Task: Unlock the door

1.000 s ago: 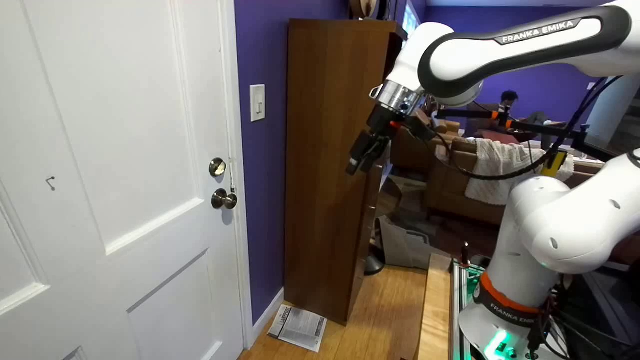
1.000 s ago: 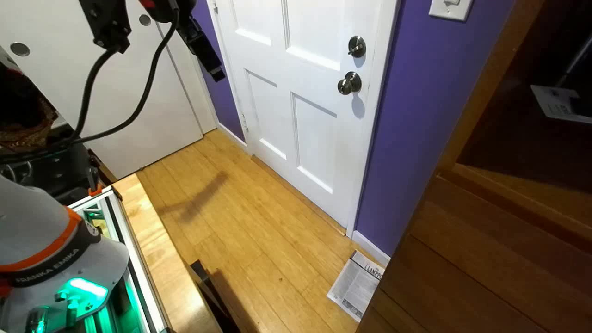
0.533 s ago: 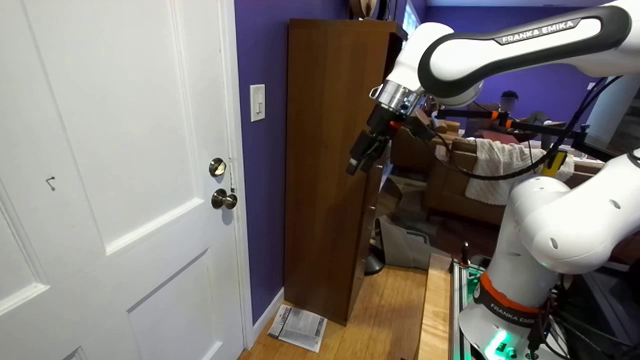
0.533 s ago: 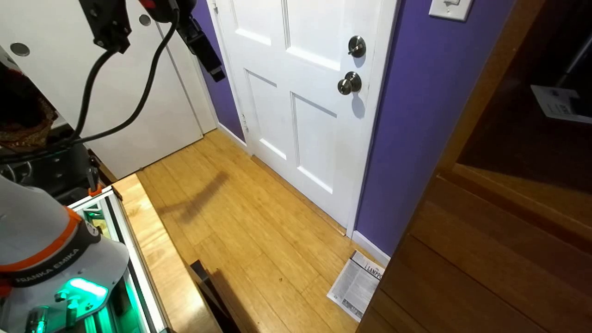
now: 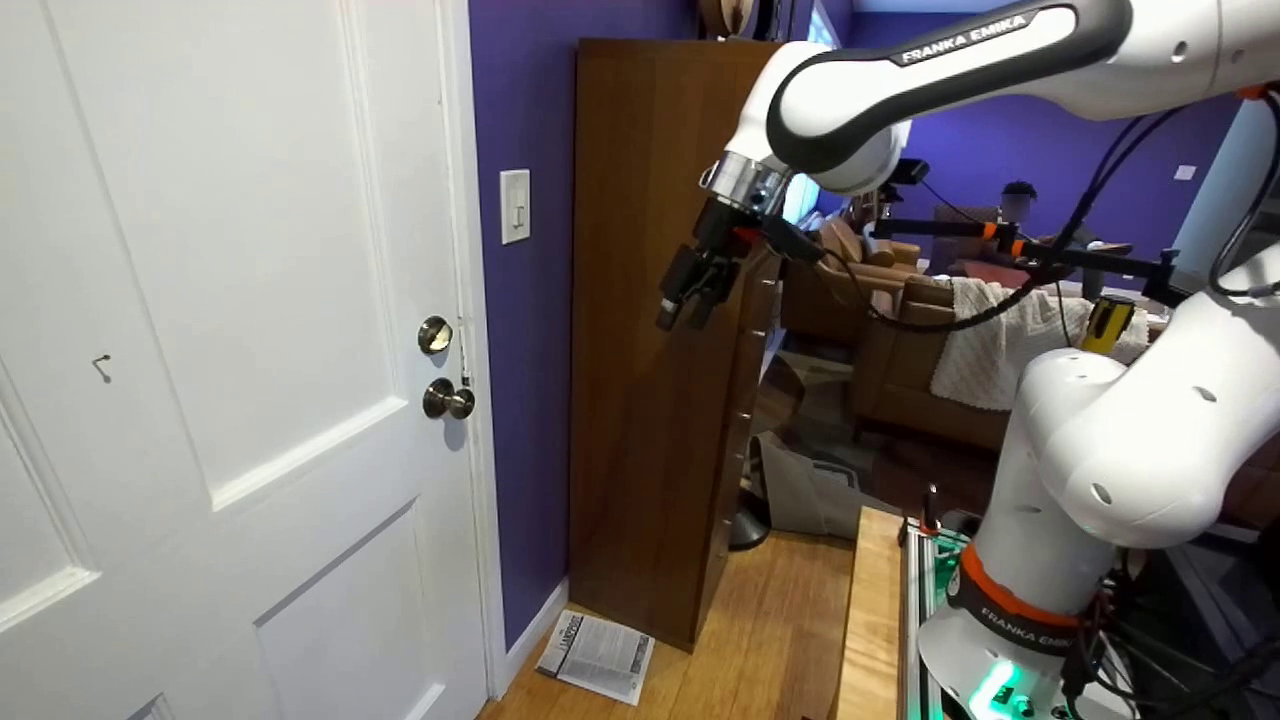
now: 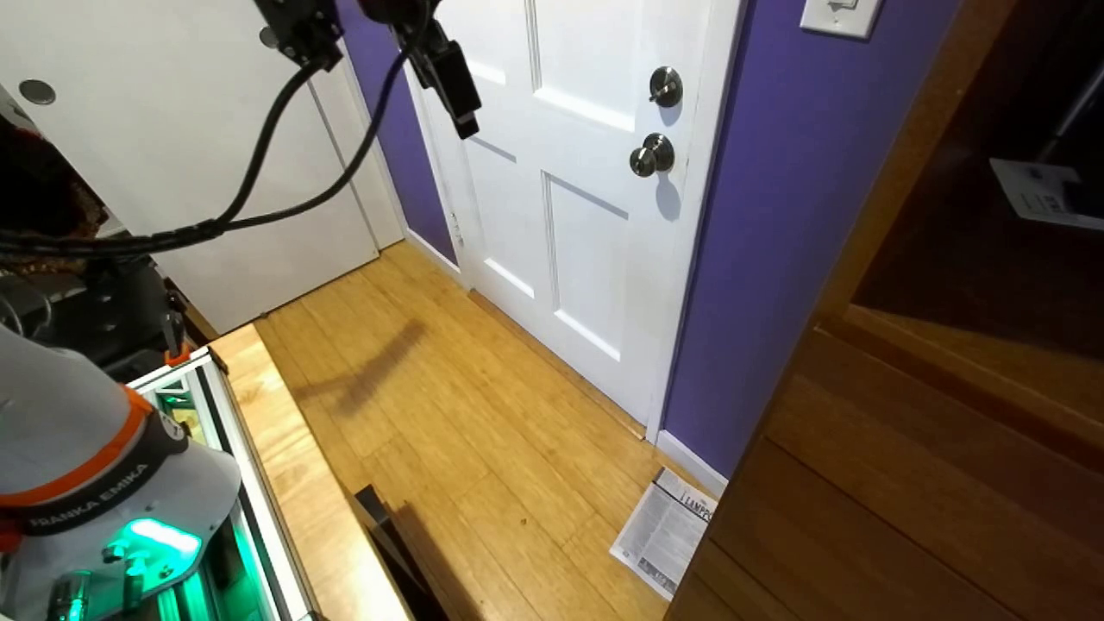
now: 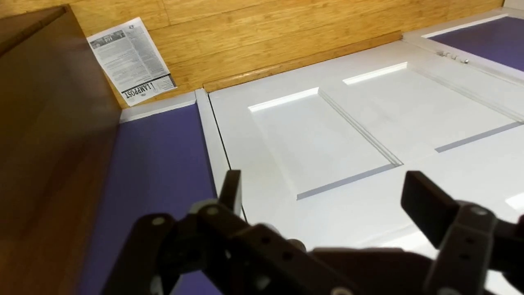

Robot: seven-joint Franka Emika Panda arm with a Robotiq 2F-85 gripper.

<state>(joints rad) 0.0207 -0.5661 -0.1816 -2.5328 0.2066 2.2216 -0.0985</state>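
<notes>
The white door (image 5: 270, 250) is closed; it also shows in an exterior view (image 6: 595, 233) and fills much of the wrist view (image 7: 323, 147). The metal deadbolt lock with a thumb-turn (image 6: 665, 87) sits above the round door knob (image 6: 653, 155); an exterior view also shows the lock (image 5: 435, 334) and the knob (image 5: 448, 399). My gripper (image 5: 684, 316) is in the air, apart from the door, at about the lock's height in that picture. In the wrist view my gripper (image 7: 323, 180) is open with nothing between its fingers. A small part of a knob (image 7: 297, 245) shows behind a finger; the lock is hidden there.
A tall brown cabinet (image 5: 660, 330) stands beside the purple wall, close to the gripper. A light switch (image 5: 515, 205) is on that wall. A newspaper (image 5: 597, 655) lies on the wooden floor. A wooden table edge (image 6: 285, 431) borders the robot base. A cable hangs from the arm.
The arm has moved toward the door; the gripper has shifted left and slightly up in an exterior view, and right and slightly up in an exterior view. The door, lock and knob look unchanged.
</notes>
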